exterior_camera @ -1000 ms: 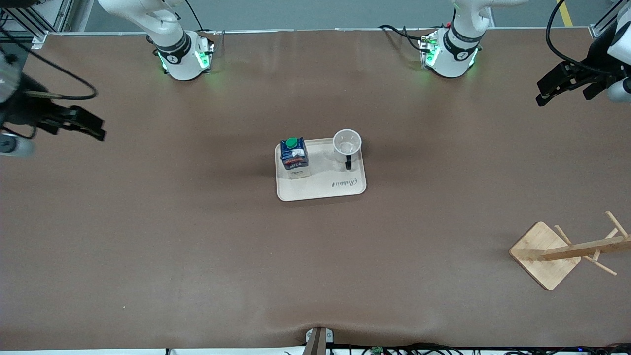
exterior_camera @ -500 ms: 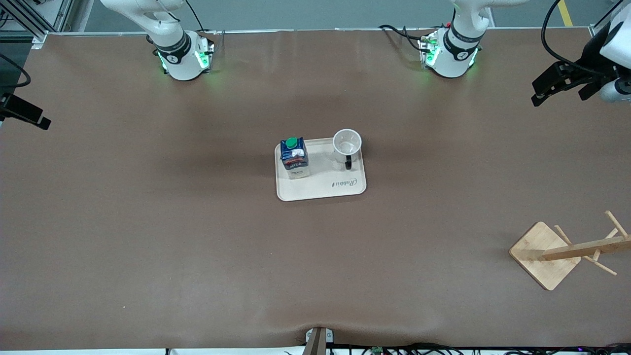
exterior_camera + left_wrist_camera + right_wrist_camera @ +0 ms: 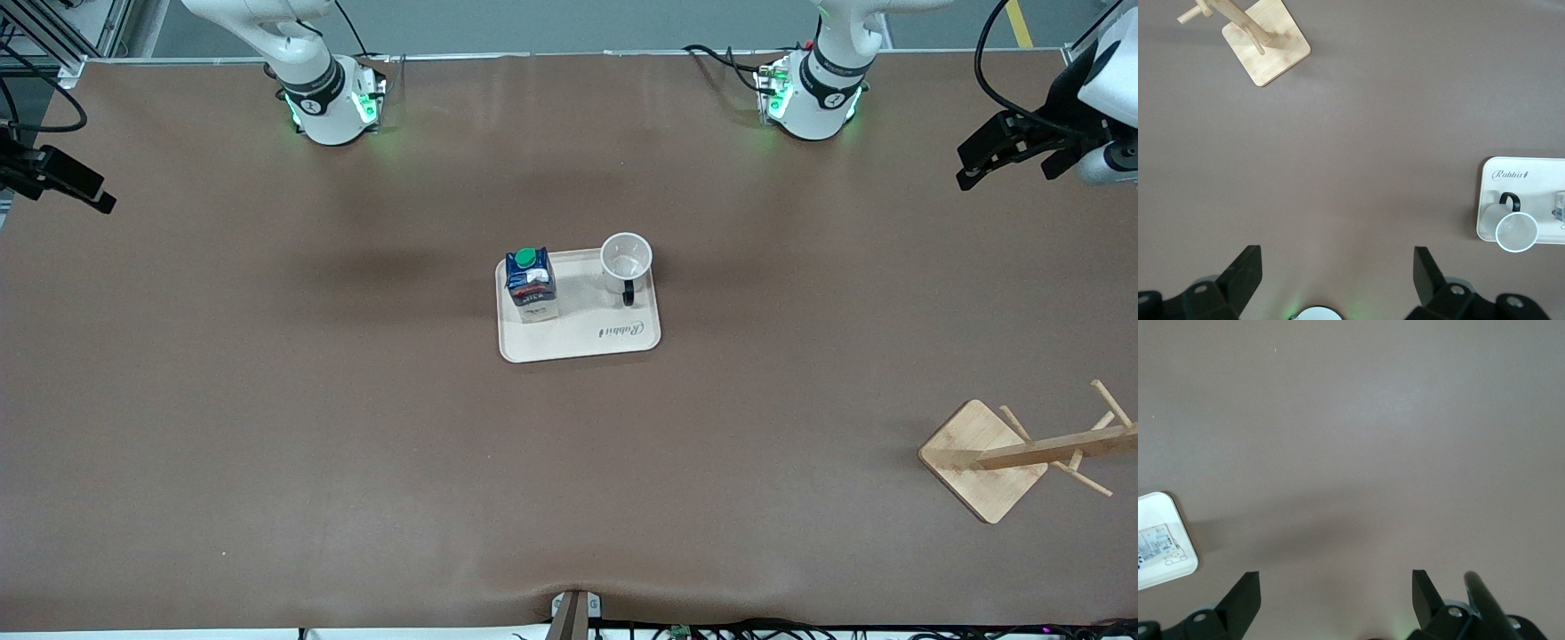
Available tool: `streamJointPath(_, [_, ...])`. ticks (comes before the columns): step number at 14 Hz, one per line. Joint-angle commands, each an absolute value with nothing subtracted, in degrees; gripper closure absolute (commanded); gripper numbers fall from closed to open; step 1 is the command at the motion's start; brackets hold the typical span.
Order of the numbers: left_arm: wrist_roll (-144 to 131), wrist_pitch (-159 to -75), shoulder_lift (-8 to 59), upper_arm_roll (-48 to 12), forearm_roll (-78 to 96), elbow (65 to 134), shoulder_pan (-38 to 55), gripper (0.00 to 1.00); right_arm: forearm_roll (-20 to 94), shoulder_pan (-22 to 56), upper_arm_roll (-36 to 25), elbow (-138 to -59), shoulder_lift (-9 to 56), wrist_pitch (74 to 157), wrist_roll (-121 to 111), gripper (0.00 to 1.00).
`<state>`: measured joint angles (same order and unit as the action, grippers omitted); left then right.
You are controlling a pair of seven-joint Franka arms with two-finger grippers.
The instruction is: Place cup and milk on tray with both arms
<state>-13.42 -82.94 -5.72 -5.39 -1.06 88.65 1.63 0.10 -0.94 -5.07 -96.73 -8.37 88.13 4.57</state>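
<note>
The cream tray [image 3: 578, 342] lies mid-table. The milk carton [image 3: 531, 284] stands upright on it toward the right arm's end. The white cup [image 3: 626, 260] stands upright on it toward the left arm's end, black handle toward the front camera. My left gripper [image 3: 973, 169] is open and empty, up at the left arm's end of the table. My right gripper [image 3: 89, 191] is open and empty, up at the right arm's end. The left wrist view shows the tray [image 3: 1495, 200] and cup [image 3: 1516, 231], with the open left gripper [image 3: 1337, 273]. The right wrist view shows the tray's corner [image 3: 1168, 570] and the open right gripper [image 3: 1336, 593].
A wooden rack with a square base [image 3: 982, 462] and pegs lies near the front camera at the left arm's end; it also shows in the left wrist view [image 3: 1268, 43]. The two green-lit arm bases [image 3: 333, 107] [image 3: 809, 98] stand at the table's back edge.
The right gripper has swung outward to the table's edge and a little toward the arm bases. The left gripper has shifted slightly. Tray, milk and cup have not moved.
</note>
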Motion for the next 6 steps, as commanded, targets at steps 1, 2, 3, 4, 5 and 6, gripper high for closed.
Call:
streamJointPath(1, [-13.3,-81.9,-4.7,-5.5,-1.3,87.3,1.4,0.00,-1.1,-3.8,-4.1,-93.6,-7.1,88.4,1.2,0.00])
streamJointPath(2, [-13.2,-81.8,-4.5,-5.4,-1.4,86.7,1.5,0.00,-1.1,-4.3,-4.1,-93.9,-7.2,88.2,0.9,0.00])
streamJointPath(3, [-13.2,-81.8,-4.4,-5.4,-1.4,86.5,1.5,0.00,-1.1,-4.1,-4.0,-93.7,-7.4,86.1,1.0,0.00])
streamJointPath(4, [-13.2,-81.8,-4.4,-5.4,-1.4,86.1,1.5,0.00,-1.0,-3.9,-3.9,-93.6,-7.5,84.9,1.1,0.00])
streamJointPath(5, [-13.2,-81.8,-4.3,-5.4,-1.4,86.1,1.7,0.00,-1.0,-3.8,-3.7,-93.5,-7.5,85.0,1.1,0.00])
streamJointPath(6, [-13.2,-81.8,-4.0,-5.4,-1.5,86.0,1.7,0.00,-1.0,-3.9,-3.8,-93.5,-7.6,85.2,1.1,0.00])
